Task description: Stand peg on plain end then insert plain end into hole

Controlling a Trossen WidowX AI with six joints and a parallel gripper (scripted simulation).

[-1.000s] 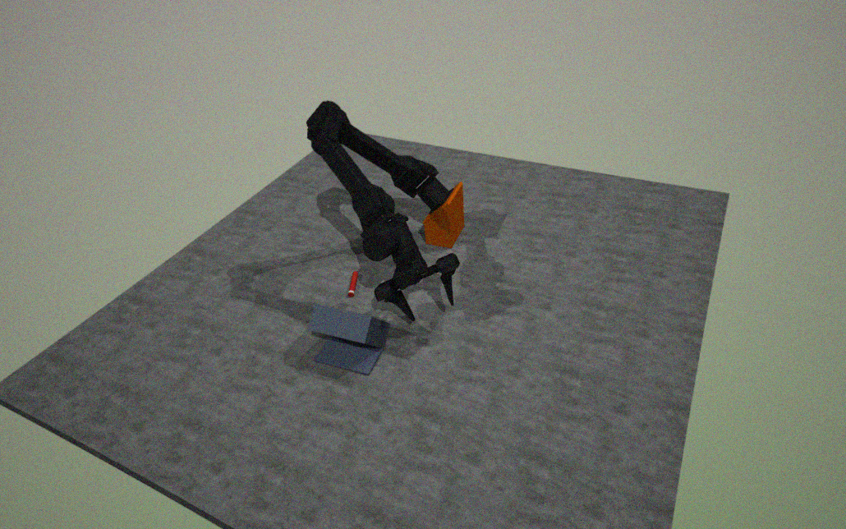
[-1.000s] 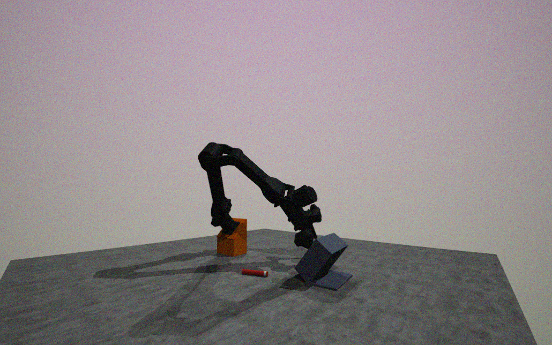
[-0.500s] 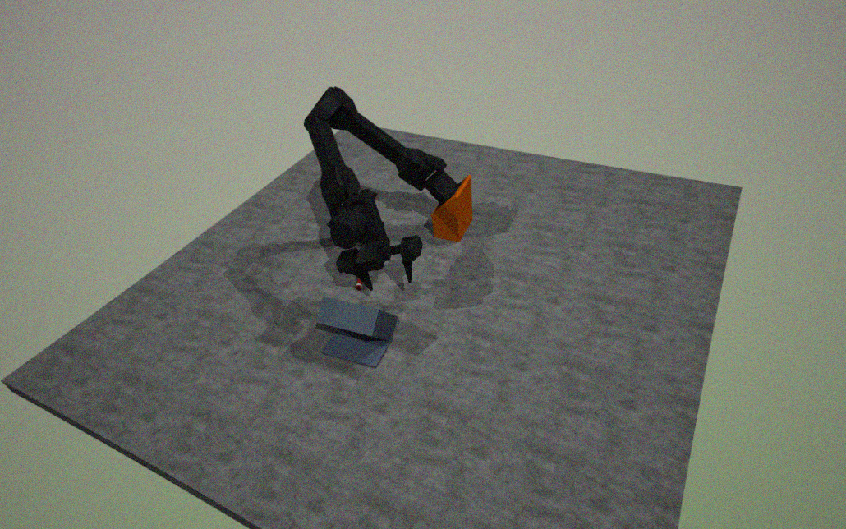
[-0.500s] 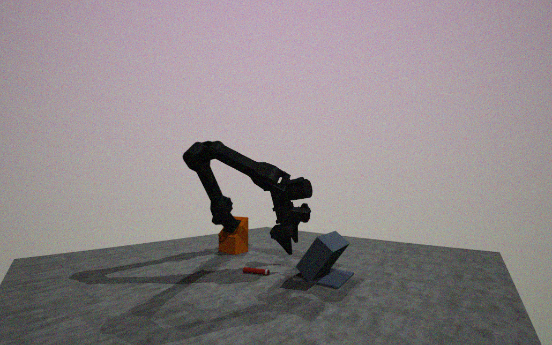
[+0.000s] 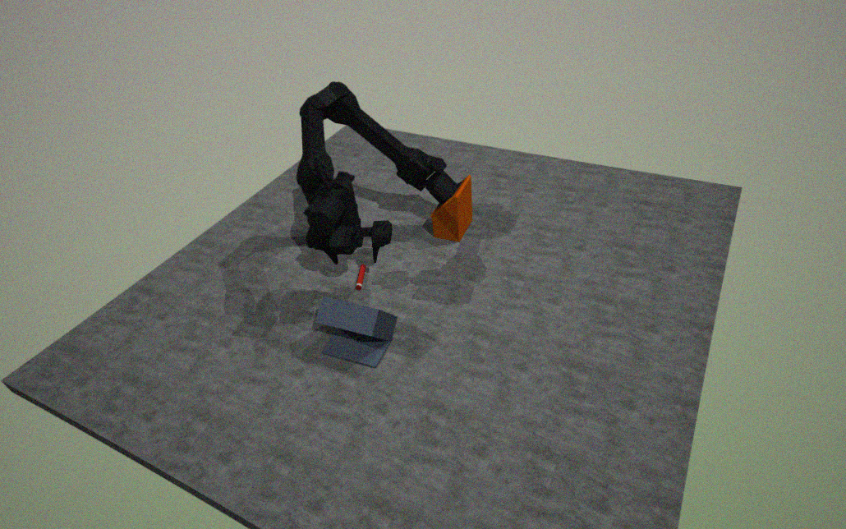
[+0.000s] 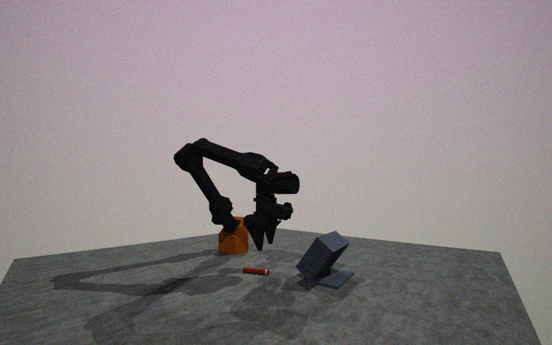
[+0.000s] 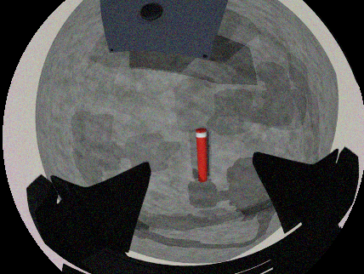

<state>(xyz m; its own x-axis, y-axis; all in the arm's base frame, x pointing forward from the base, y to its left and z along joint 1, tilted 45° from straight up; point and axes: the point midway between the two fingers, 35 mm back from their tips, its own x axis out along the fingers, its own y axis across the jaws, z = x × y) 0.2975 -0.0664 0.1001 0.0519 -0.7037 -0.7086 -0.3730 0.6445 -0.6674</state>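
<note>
So the jaws (image 5: 356, 260) (image 6: 265, 247) are wide apart with nothing in them, hanging above the bench (image 5: 561, 324) (image 6: 427, 292) (image 7: 140, 95). The red peg (image 5: 360, 277) (image 6: 254, 270) (image 7: 201, 157) lies flat below, between the orange base (image 5: 460, 215) (image 6: 233, 243) and the sloped panel (image 5: 346, 316) (image 6: 315, 258) (image 7: 163, 31), white band toward the panel, well in from the bench edges.

What could bite here, imo: the wrist view shows the peg in the gap's middle, but a sloppy descent might let one finger nudge it and start it rolling. Grab it crooked and it'd probably stand tilted on its plain end and topple on release. Also, the panel's pretty near, so swinging the peg upright carelessly could clip it.
</note>
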